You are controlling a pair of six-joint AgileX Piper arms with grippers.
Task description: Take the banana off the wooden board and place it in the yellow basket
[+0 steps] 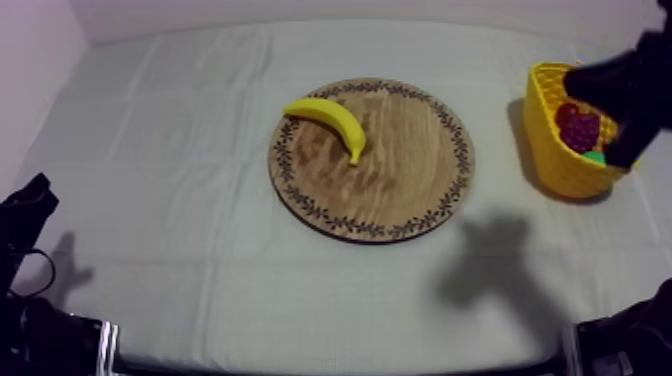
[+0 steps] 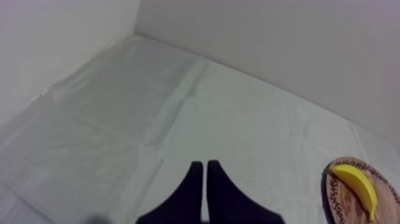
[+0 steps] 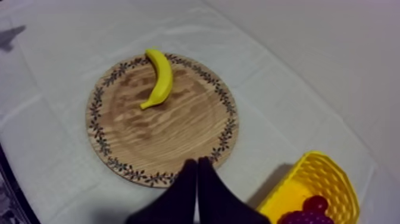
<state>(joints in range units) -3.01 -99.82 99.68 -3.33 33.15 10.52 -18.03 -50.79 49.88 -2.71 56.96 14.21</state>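
My left gripper (image 2: pixel 205 167) and right gripper (image 3: pixel 197 162) are pressed together; the banana (image 1: pixel 332 118) looks light, stiff and slick, so I'd pinch mid-body.

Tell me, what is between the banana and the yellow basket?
Just bare wooden board, then cloth, from banana to yellow basket; the top view shows it.

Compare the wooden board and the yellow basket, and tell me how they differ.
The board is flat, round, brown wood with a patterned rim; the basket is yellow with tall walls. The board lies in the middle of the table; the basket stands at its right side. The board bears only the banana; the basket holds grapes and a small red fruit. Both carry toy fruit.
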